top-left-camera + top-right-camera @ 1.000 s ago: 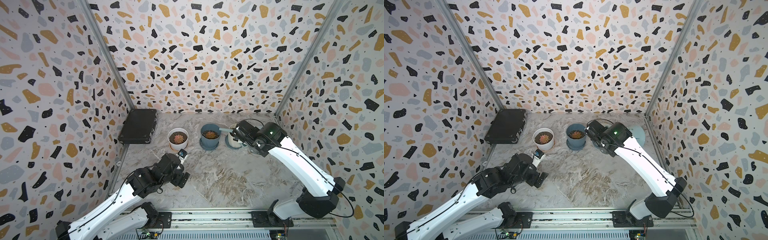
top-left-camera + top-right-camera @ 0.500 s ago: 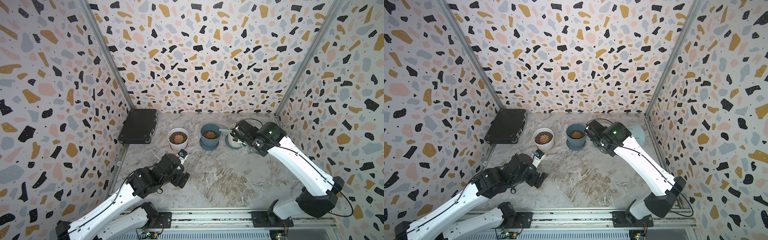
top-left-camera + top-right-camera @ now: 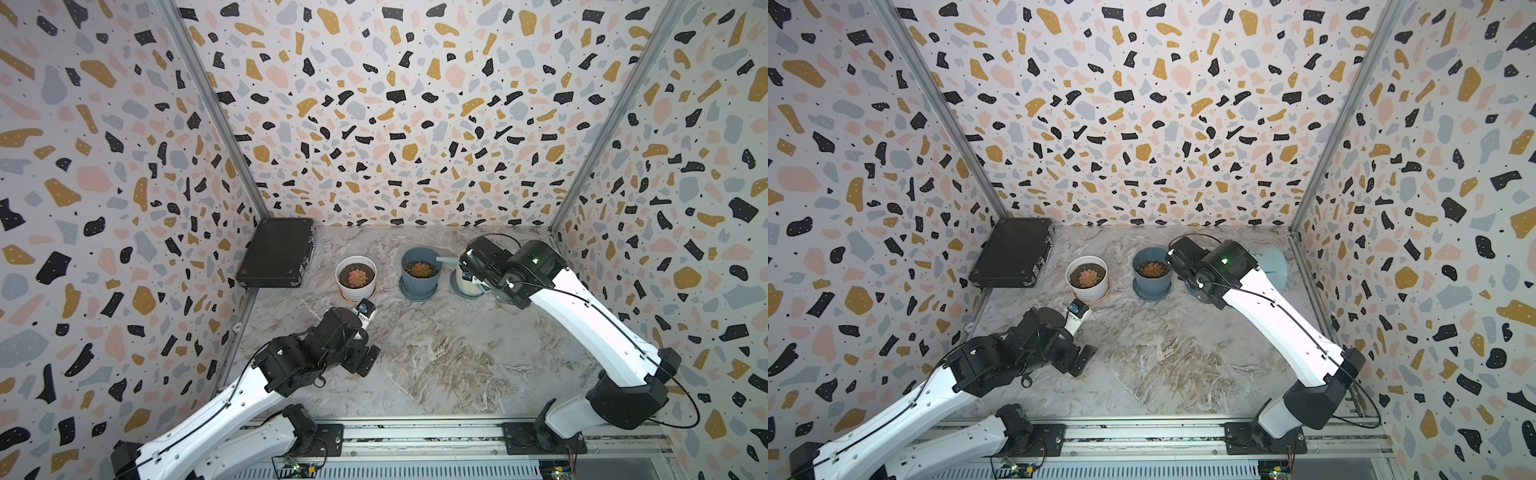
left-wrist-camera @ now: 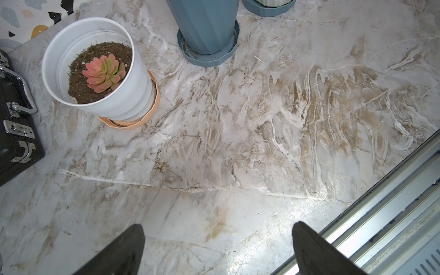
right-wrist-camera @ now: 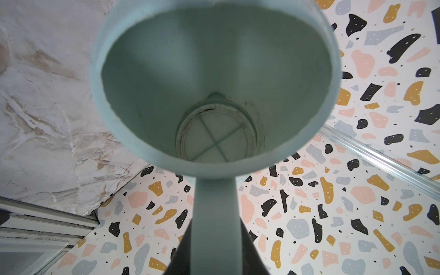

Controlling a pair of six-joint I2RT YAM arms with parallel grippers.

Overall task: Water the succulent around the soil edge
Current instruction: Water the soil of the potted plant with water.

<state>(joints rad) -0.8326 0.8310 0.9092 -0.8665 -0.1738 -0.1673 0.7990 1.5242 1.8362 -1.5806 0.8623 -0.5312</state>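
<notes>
Comparing this moment with the two earlier ones, a slight leftward shift of the right arm only is detected. The watering can is held by its handle in the closed right hand, its spout reaching over the blue pot at centre frame, where a succulent sits in soil. The can's interior appears empty (no stream is visible). Pouring is judged paused or spent. The left hand stands open, empty, above the tabletop.
</notes>
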